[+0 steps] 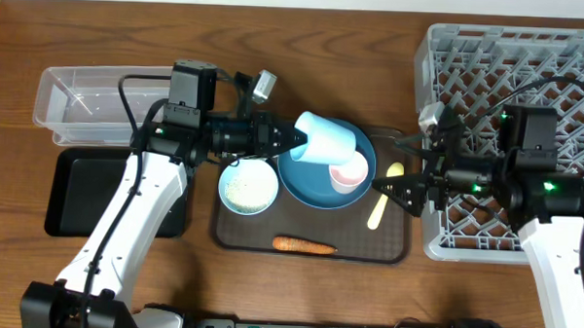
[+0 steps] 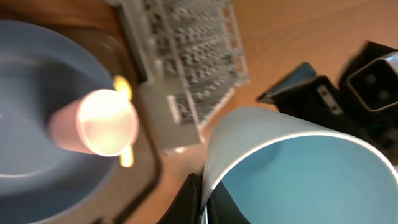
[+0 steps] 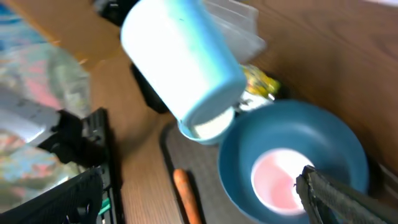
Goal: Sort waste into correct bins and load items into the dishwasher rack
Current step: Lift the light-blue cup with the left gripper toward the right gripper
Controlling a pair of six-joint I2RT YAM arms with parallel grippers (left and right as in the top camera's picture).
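Note:
My left gripper point(image 1: 296, 138) is shut on the rim of the small light-blue cup point(image 1: 329, 139) and holds it tilted above the large dark-blue bowl point(image 1: 316, 179); the pinch on the cup point(image 2: 298, 168) shows in the left wrist view point(image 2: 202, 199). The small pink cup point(image 1: 348, 174) stands inside the bowl. The small whitish bowl point(image 1: 248, 187) holds rice-like bits. The carrot point(image 1: 304, 246) and the pale yellow spoon point(image 1: 383, 198) lie on the brown tray point(image 1: 391, 250). My right gripper point(image 1: 401, 166) is open and empty beside the spoon. A bit of yellow wrapper point(image 3: 261, 84) shows behind the cup point(image 3: 180, 62).
The grey dishwasher rack point(image 1: 528, 85) stands at the right, under my right arm. The clear tub point(image 1: 80, 103) and the black tray point(image 1: 77, 191) sit at the left, beside my left arm.

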